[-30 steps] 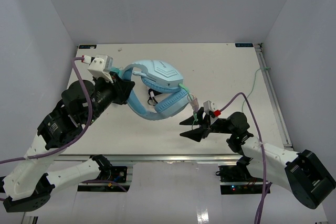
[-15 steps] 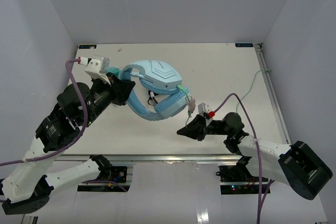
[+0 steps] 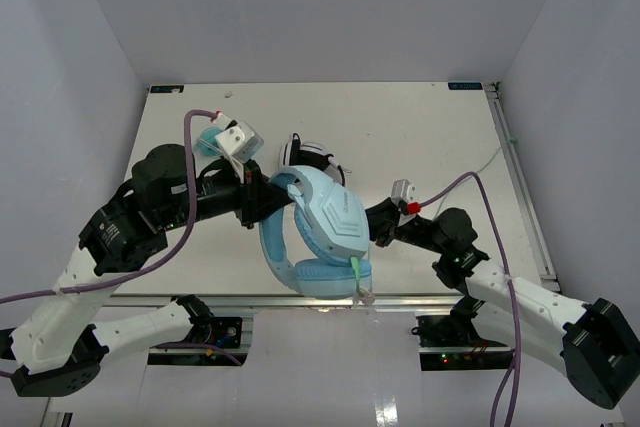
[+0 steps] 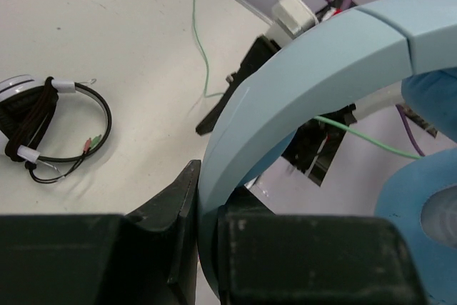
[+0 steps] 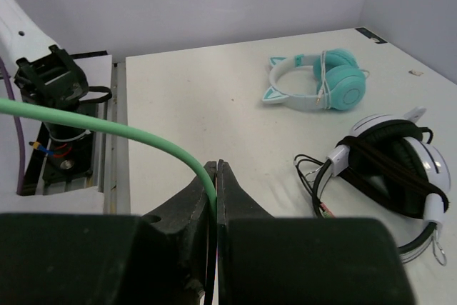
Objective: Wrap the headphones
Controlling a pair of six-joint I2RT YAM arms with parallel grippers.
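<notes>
The light blue headphones point(image 3: 322, 232) hang in the air above the front part of the table, one ear cup facing up. My left gripper point(image 3: 266, 201) is shut on their wide headband point(image 4: 307, 83), which fills the gap between the jaws of this gripper point(image 4: 203, 226). The thin pale green cable point(image 5: 107, 128) curves in from the left and is pinched by my right gripper point(image 5: 216, 176), which is shut on it. From above, the right gripper point(image 3: 376, 223) sits right beside the ear cups, its tips partly hidden by them. A short green stretch of cable point(image 3: 355, 273) runs over the lower cup.
Black-and-white headphones point(image 3: 312, 155) lie on the table behind the blue ones, with a bundled cord. Teal cat-ear headphones point(image 5: 321, 83) lie at the far left, partly hidden behind my left wrist from above. The table's metal front rail point(image 3: 250, 299) runs just below the hanging cups.
The left arm swung the headphones right and toward the front edge, turning them somewhat. The right gripper closed on the green cable and moved up against the ear cups.
</notes>
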